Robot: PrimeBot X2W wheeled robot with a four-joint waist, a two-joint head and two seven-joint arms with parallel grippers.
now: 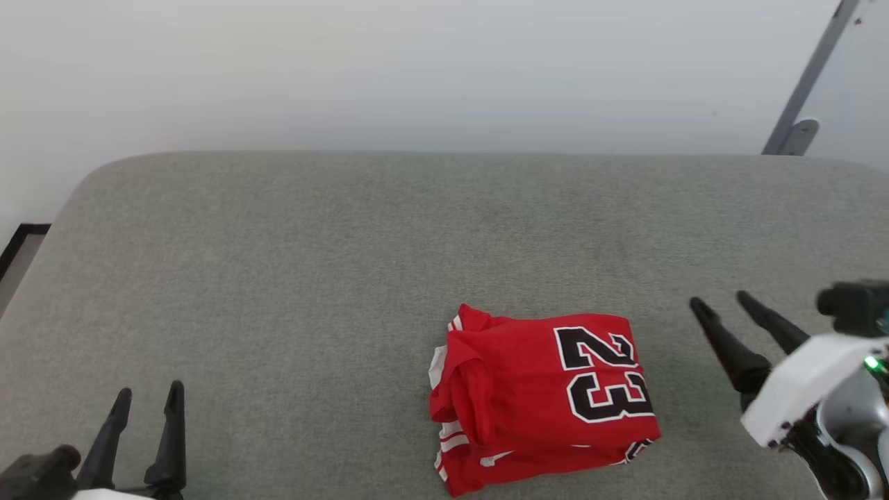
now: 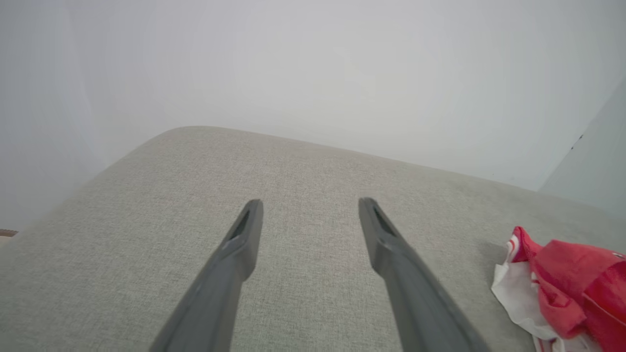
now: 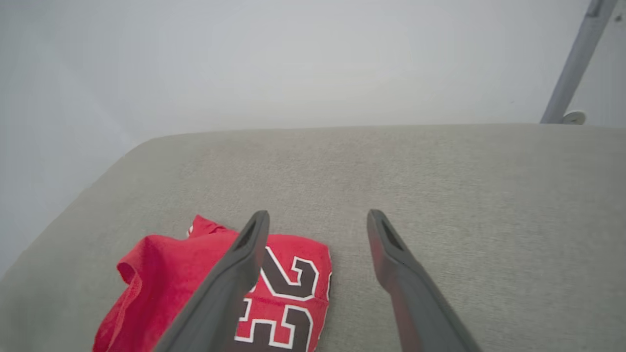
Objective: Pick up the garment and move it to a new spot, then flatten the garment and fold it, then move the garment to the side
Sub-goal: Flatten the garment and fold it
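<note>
The garment (image 1: 542, 396), a red shirt with white trim and a black "23" facing up, lies folded into a thick packet on the grey cushion (image 1: 347, 264), right of centre near the front edge. My right gripper (image 1: 722, 303) hangs open just to its right, apart from the cloth, with nothing between its fingers. In the right wrist view the garment (image 3: 161, 283) sits low and left of the open right gripper (image 3: 318, 219). My left gripper (image 1: 148, 393) stands open at the lower left, far from the shirt. In the left wrist view the garment (image 2: 567, 288) shows at the right edge, beside the open left gripper (image 2: 309, 205).
A pale wall rises behind the cushion's rounded far edge. A grey metal strut (image 1: 806, 83) leans at the upper right. The cushion's left corner drops to a dark-edged floor strip (image 1: 17, 250). Bare cushion spreads left of and beyond the shirt.
</note>
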